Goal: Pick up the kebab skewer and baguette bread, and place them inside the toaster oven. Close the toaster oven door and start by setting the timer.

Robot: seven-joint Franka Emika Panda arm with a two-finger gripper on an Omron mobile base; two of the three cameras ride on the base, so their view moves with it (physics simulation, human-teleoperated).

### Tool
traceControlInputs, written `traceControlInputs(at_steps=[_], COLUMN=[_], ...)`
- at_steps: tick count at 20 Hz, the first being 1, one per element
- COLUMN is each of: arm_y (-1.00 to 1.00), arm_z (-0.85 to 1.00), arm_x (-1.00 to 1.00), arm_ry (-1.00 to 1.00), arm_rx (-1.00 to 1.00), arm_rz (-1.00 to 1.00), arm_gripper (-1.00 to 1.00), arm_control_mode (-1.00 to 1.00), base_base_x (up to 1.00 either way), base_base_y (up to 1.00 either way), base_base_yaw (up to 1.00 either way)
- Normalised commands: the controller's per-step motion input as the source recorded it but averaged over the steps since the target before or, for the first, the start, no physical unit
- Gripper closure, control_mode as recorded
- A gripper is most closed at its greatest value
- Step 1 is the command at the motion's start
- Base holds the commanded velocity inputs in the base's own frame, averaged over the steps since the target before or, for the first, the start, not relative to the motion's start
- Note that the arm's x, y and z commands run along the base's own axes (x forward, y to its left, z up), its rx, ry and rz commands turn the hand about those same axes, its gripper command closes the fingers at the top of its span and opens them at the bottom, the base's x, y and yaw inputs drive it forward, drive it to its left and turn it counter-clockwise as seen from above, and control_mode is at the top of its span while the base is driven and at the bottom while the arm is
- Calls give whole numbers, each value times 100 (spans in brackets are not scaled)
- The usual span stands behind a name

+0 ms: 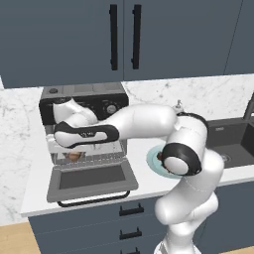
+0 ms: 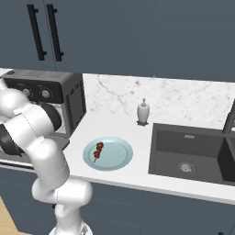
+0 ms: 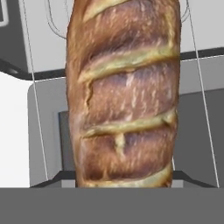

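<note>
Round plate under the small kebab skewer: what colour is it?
Pale blue round plate, clearest in the right base view.

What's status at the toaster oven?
Gripper state unclear, reaching into toaster oven. Baguette bread between gripper fingers, door down. Kebab skewer waits on plate.

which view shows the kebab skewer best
The right base view: the kebab skewer lies in plain sight on the pale blue plate, its red chunks clear. In the left base view the arm covers most of that plate, leaving just a dark bit at its rim that may be the skewer. The hand view looks at the baguette bread.
</note>
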Motion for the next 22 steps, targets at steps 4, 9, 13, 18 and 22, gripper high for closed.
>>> traceControlInputs(at_steps=[4, 9, 13, 18, 22], arm_y=[-40, -42, -33, -92, -100], arm_z=[18, 38, 42, 17, 0], arm_x=[-6, -3, -13, -60, -72], arm_ry=[0, 0, 0, 0, 0], arm_rx=[0, 0, 0, 0, 0], arm_rz=[0, 0, 1, 0, 0], arm_gripper=[-100, -100, -100, -100, -100], arm_control_mode=[-100, -100, -100, -100, -100], base_base_x=[0, 0, 0, 0, 0], base_base_y=[0, 0, 0, 0, 0], base_base_yaw=[0, 0, 0, 0, 0])
